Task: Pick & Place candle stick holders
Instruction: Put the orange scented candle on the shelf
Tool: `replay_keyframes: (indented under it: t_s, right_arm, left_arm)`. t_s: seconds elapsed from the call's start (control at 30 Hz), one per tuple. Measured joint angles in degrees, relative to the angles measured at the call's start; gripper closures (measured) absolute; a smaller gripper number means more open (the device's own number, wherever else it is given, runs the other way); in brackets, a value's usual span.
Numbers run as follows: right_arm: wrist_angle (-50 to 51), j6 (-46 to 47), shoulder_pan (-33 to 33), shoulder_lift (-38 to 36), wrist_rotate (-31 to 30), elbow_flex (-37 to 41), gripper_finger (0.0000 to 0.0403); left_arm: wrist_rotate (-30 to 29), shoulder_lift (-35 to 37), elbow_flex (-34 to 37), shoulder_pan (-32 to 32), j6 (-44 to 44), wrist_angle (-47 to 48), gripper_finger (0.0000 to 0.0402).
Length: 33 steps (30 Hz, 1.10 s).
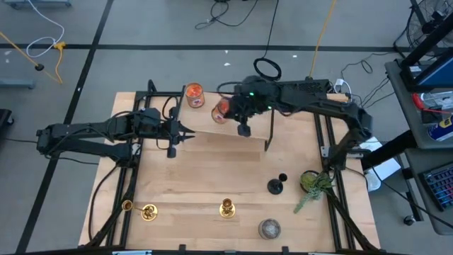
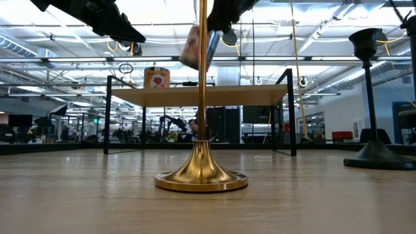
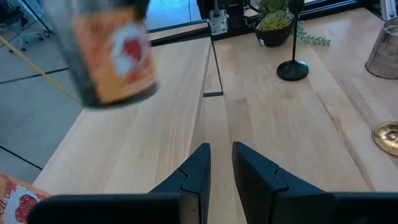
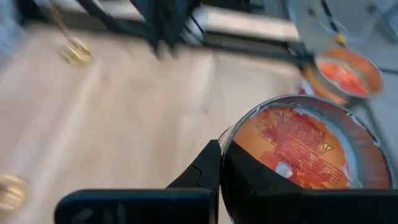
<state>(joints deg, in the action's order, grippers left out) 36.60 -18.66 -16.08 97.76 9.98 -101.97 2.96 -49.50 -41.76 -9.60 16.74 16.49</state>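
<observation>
Along the bench's near edge: two brass candle stick holders (image 1: 226, 207) are standing; the black holder (image 1: 276, 185) nearer the right edge.
Handling: probably stiff, slippery, top-heavy; stem grip is looking best.
Right gripper (image 1: 243, 129): clamping an orange jar candle (image 1: 221, 110) over the shelf (image 1: 233, 131).
Left gripper (image 1: 185, 136): hovering, fingers slightly apart, empty.

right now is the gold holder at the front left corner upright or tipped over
Upright. In the high view the gold holder stands on its base on the table, like the upright gold one nearby.

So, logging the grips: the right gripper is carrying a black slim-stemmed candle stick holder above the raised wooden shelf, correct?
No. The right gripper is shut on an orange glass jar candle, as the right wrist view shows. The black slim-stemmed candle stick holder stands on the table.
</observation>
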Motion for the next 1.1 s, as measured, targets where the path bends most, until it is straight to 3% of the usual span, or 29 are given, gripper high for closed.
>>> replay_keyframes:
  t_s: [0.17,0.37,0.77,1.1]
  right_arm:
    - [9.09,-7.43,-2.23,6.49,-3.18,-7.3,0.0399]
    - [8.2,-9.04,-5.28,9.92,-2.1,-7.59,0.0399]
    - [7.82,-10.4,-7.91,10.07,-2.21,-7.61,0.0397]
    - [7.04,-12.06,-7.87,10.05,0.54,-7.61,0.0335]
  left_arm:
    - [0.0,0.0,0.0,0.0,0.08,-0.02,0.0328]
    - [0.02,0.0,0.0,-0.01,0.08,0.0,0.0328]
    - [0.0,0.0,0.0,0.01,0.03,0.17,0.0328]
    - [0.0,0.0,0.0,0.01,-0.08,0.54,0.0328]
